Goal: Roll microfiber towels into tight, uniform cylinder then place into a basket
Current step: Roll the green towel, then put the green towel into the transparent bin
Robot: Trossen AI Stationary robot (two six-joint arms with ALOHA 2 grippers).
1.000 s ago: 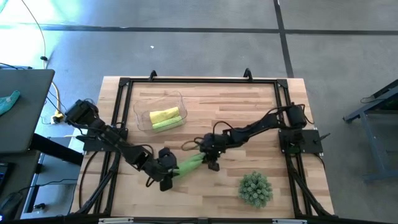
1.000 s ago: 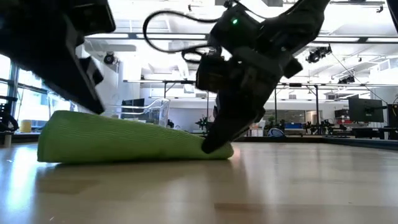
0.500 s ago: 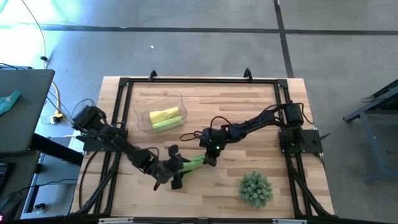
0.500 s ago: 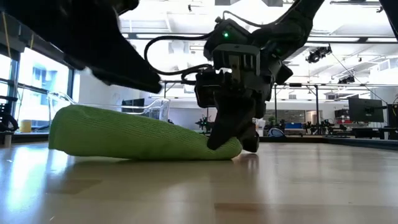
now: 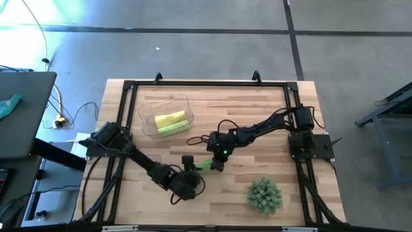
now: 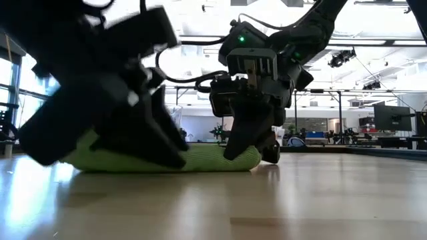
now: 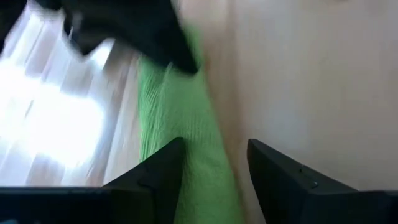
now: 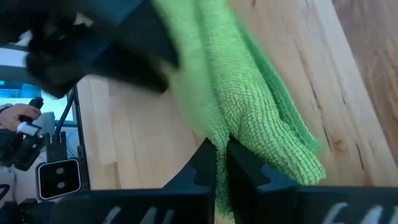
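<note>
One lime green microfiber towel (image 5: 203,165), loosely rolled, lies on the wooden table near its middle. My right gripper (image 5: 217,161) is shut on its right end. My left gripper (image 7: 214,180) stands open over the roll's other end, one finger on each side, pointing along the roll toward the right gripper. In the low view it hides the towel's (image 6: 207,159) left part. The clear basket (image 5: 145,109) at the far left holds a yellow roll (image 5: 170,118) and a green roll (image 5: 172,128). My left gripper straddles the roll's near end (image 7: 205,186); I cannot tell whether its fingers touch the cloth. My right gripper pinches the towel's right end (image 8: 222,142) between its two shut fingers, several layers at once, slanting down from the table's right side. The roll lies on the table.
A spiky green ball-shaped plant (image 5: 264,195) sits near the table's front right. A black frame (image 5: 206,84) runs around the tabletop. A teal cloth (image 5: 9,103) lies on a side table at the left. Bare wood lies between the towel and the basket.
My left gripper has gone down and toward the table's right and near edges along the roll, rolling about its own axis, and now covers the towel's left end. That end, raised before, lies lower. My right gripper has rolled its wrist while staying shut on the right end.
</note>
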